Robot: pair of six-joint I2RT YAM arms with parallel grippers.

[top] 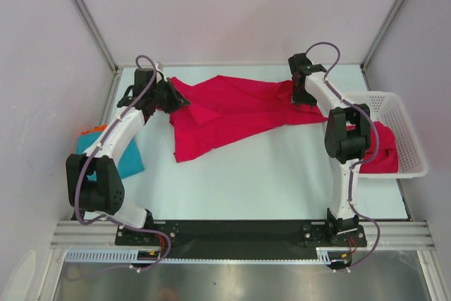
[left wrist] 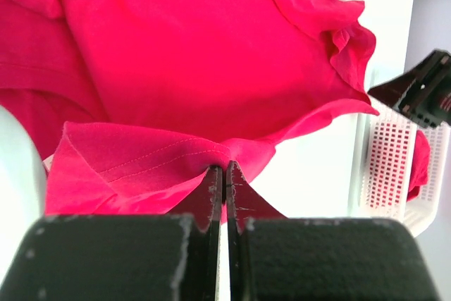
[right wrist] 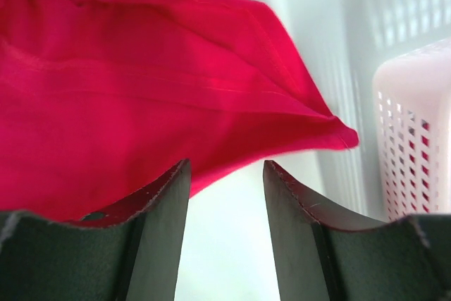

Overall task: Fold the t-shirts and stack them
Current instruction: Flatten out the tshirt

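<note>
A crimson t-shirt (top: 229, 112) lies spread and rumpled across the back of the table. My left gripper (top: 176, 101) is shut on its left edge; the left wrist view shows a fold of red cloth (left wrist: 162, 167) pinched between the closed fingertips (left wrist: 224, 168). My right gripper (top: 304, 98) stands open at the shirt's right corner, and in the right wrist view the cloth (right wrist: 141, 89) hangs just beyond the spread fingers with nothing between them. A second crimson t-shirt (top: 384, 153) lies in the basket. A teal t-shirt (top: 127, 156) rests at the left, partly under the left arm.
A white mesh basket (top: 405, 128) stands at the right edge, close to the right arm. Something orange (top: 95, 130) peeks out behind the teal shirt. White walls and metal frame posts close in the back and sides of the table.
</note>
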